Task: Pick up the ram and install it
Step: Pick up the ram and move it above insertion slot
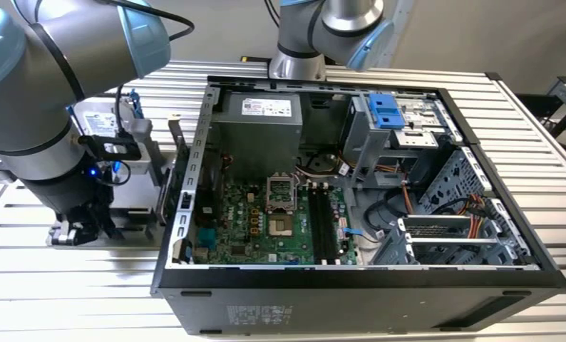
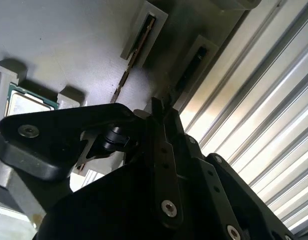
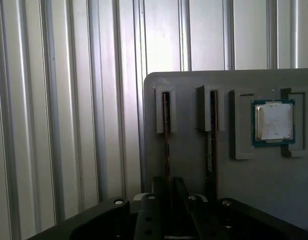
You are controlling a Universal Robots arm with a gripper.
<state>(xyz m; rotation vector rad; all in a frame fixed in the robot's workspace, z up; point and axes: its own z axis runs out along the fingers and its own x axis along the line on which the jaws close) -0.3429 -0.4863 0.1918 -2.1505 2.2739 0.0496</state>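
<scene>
First wrist view. Reader: how do the jaws of the gripper (image 3: 169,181) stand?
Legend: Narrow. They close on the ram (image 3: 166,150), a thin stick standing on edge. Its far end sits in a slotted holder on the grey tray (image 3: 188,155), straight ahead of the jaws.
Reader: And the neighbouring stick?
Legend: A second stick (image 3: 212,150) stands parallel to the ram, just beside the jaws and outside them, in its own holder. Further off on that side, the square processor chip (image 3: 273,121) lies in a recess. On the jaws' other side the tray ends and the ribbed table (image 3: 69,100) begins.
Reader: Does the second wrist view agree?
Legend: Yes. There the gripper (image 2: 162,105) meets the ram (image 2: 193,65) in the holder nearest the table (image 2: 253,100). The second stick (image 2: 136,47) and the processor chip (image 2: 21,105) lie beyond it on the tray (image 2: 69,40).
Reader: And the exterior view?
Legend: The arm (image 1: 35,128) reaches down outside the open computer case (image 1: 359,292), at the exterior view's left. The motherboard (image 1: 254,228) and its black memory slots (image 1: 323,221) lie well apart from the jaws.
</scene>
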